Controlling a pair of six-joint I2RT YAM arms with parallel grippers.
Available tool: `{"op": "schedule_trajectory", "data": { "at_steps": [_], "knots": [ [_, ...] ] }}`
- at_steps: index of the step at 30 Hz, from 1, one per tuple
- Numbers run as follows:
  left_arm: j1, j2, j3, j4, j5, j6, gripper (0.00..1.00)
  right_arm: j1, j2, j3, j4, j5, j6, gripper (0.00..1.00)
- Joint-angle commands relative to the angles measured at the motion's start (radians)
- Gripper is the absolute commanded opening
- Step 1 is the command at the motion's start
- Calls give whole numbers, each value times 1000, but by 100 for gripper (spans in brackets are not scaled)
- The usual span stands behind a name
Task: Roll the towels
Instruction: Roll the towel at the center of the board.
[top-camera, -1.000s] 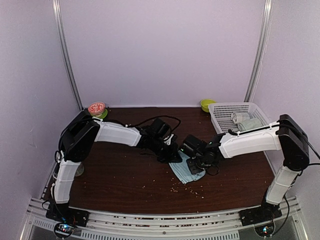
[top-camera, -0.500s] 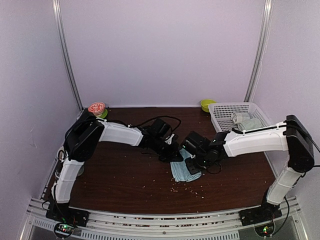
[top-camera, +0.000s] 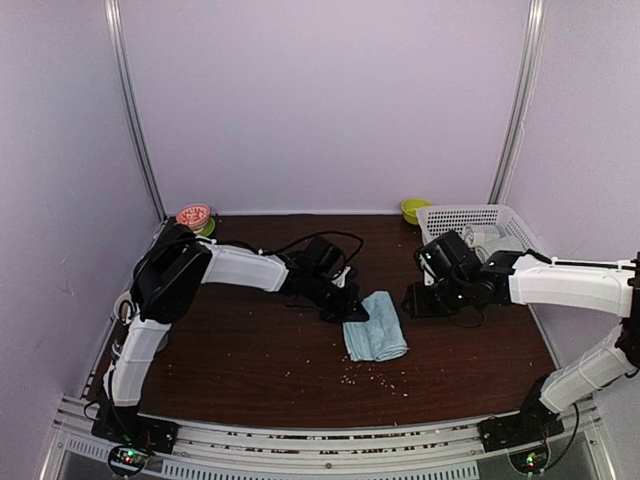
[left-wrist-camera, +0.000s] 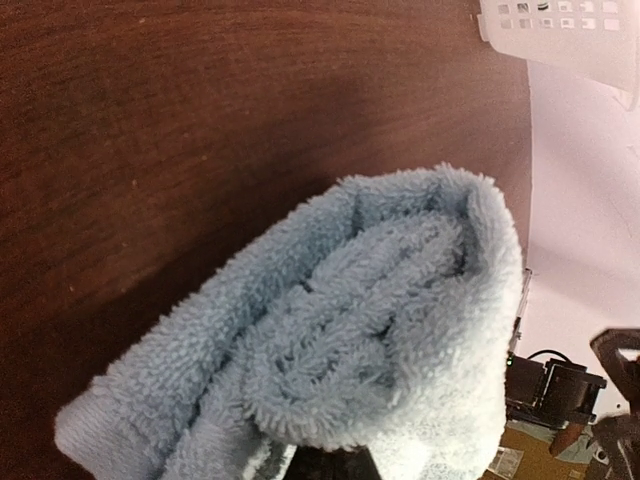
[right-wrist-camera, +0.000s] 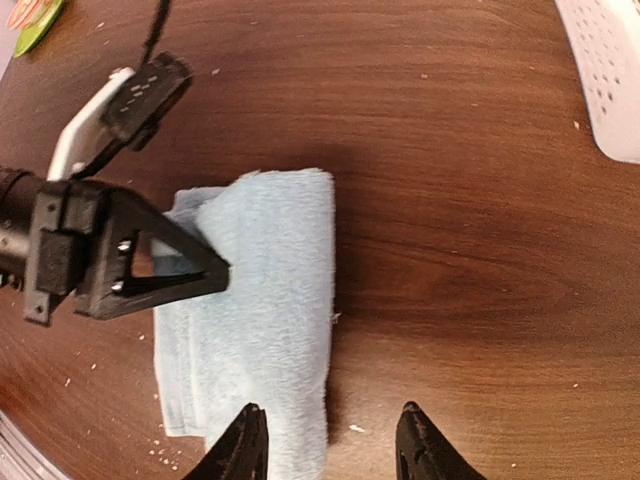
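Note:
A light blue towel lies folded in a thick strip at the middle of the brown table. My left gripper is shut on its far left corner. The lower middle of the left wrist view is filled by the towel, whose plush folds hide the fingers. My right gripper stands open to the right of the towel, apart from it. In the right wrist view, the towel lies ahead of the right gripper, with the left gripper pinching its left edge. A pale rolled cloth sits in the basket, partly behind my right arm.
A white slatted basket stands at the back right, its corner also seen as the basket. A green bowl sits behind it. A red-topped tub is at the back left. Crumbs dot the wood near the towel.
My right gripper opened, let go of the blue towel and drew back to the right toward the basket. The towel now lies uncovered. The left gripper kept its hold and place.

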Motion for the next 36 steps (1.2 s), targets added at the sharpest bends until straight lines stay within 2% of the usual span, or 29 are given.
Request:
{"op": "schedule_trajectory", "data": {
  "at_steps": [1, 10, 16, 28, 36],
  "knots": [
    [7, 52, 10, -27, -32, -4, 0, -68, -2, -69, 82, -53, 69, 44],
    [7, 40, -10, -31, -27, -3, 0, -86, 153, -82, 185, -157, 90, 43],
    [6, 20, -30, -32, -26, 1, 0, -86, 173, -69, 229, -200, 89, 45],
    [5, -28, -77, -50, -31, 24, 0, -34, 245, 12, 201, -219, 70, 47],
    [22, -96, -131, -91, -45, 65, 17, -7, 274, 45, 183, -193, 71, 50]
  ]
}}
